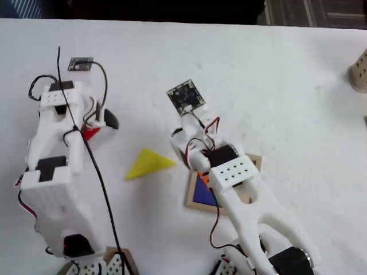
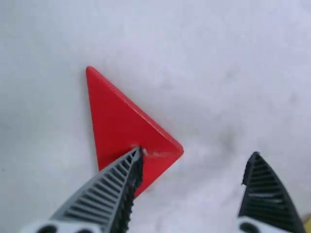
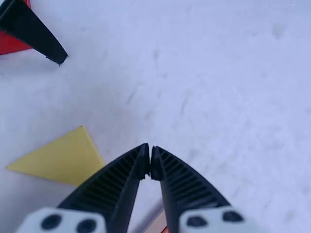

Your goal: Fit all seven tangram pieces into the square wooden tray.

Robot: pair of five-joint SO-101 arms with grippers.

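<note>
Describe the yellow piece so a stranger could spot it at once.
On the table, look between the left gripper and the tray. The yellow triangle lies flat there on bare table. Unlike the red triangle under that gripper, it is yellow and untouched.

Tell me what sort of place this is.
Probably a robotics test bench: a white table carrying a left arm and right arm, with a yellow triangle near a wooden tray.

Wooden tray [image 1: 190,193]: no readable print.
Yellow piece [image 1: 148,163]: no label or number.
Table [image 1: 287,86]: no text or signs.
</note>
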